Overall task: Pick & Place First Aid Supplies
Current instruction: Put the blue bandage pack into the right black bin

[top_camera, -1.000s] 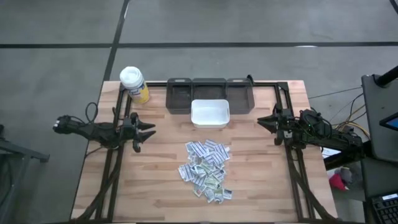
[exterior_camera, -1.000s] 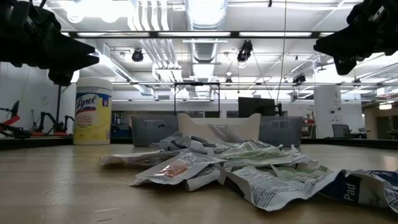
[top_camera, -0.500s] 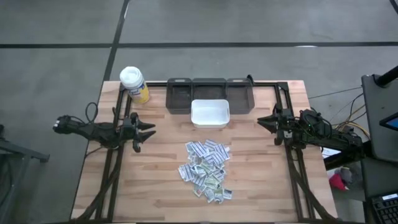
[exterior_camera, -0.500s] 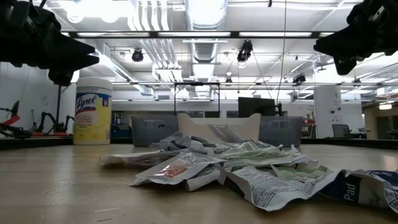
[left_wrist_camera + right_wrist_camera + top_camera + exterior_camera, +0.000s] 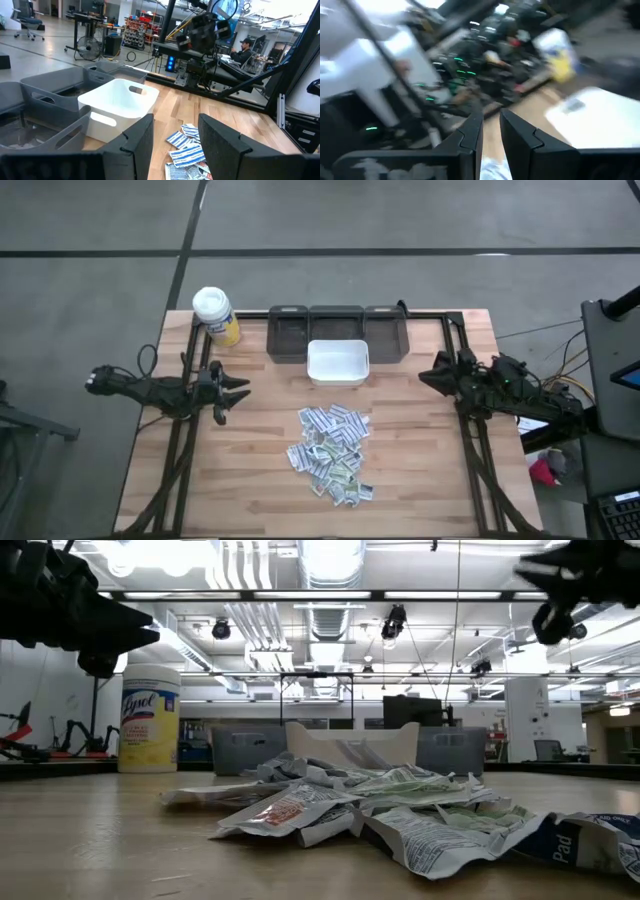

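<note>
my right gripper [image 5: 428,375] hung over the table's right side, fingers a narrow gap apart, holding nothing. my left gripper [image 5: 238,390] hung over the left side, fingers partly open, also holding nothing. between them, nearer the front edge, the first aid packets [image 5: 330,452] lay in a loose pile on the wooden table [image 5: 250,460], well apart from both grippers. behind the pile sat a white bin [image 5: 338,363], touching a row of grey bins [image 5: 337,326]. a yellow bottle [image 5: 216,316] stood at the back left corner
</note>
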`<state>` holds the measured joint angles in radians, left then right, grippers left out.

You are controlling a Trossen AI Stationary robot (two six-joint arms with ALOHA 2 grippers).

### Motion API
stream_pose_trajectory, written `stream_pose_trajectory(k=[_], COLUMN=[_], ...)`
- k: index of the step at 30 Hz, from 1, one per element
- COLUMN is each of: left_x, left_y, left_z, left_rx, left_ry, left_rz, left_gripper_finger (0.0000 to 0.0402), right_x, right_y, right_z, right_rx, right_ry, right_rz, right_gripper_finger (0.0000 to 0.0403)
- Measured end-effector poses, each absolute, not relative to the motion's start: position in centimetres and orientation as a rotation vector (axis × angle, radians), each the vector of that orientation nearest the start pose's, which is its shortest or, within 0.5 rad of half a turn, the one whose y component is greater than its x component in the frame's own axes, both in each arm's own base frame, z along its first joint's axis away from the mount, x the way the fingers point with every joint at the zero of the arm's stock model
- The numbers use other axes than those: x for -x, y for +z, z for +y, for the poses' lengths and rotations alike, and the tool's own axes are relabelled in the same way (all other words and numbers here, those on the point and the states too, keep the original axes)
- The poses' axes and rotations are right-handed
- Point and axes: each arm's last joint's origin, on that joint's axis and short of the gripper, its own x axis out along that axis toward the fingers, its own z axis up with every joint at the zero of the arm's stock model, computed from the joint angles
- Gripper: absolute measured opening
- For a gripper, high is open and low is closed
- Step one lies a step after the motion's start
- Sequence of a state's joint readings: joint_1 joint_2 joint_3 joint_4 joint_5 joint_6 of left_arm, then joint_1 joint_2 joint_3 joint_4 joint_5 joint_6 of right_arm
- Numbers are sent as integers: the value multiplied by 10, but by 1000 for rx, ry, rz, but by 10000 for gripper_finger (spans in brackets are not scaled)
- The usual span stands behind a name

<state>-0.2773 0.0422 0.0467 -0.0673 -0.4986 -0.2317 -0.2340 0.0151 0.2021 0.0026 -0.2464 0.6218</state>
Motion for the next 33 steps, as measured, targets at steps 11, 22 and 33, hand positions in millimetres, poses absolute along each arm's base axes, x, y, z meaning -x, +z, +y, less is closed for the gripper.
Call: stream_pose_trajectory(k=[11,22,33], left_x=[-94,-94,-94], left_y=[170,170,170], left_z=[-12,-12,-12], left_rx=[207,207,207], left_ry=[227,227,227], left_rz=[32,32,32], left_gripper_finger=[161,161,161], right_x=[-100,-162,-237], right_y=[289,319,281], right_z=[-16,-31,-49], right_rx=[-386,-290,-480], right_ry=[65,-13,-93], right_rz=[-115,449,843], right_gripper_finger=[63,63,63])
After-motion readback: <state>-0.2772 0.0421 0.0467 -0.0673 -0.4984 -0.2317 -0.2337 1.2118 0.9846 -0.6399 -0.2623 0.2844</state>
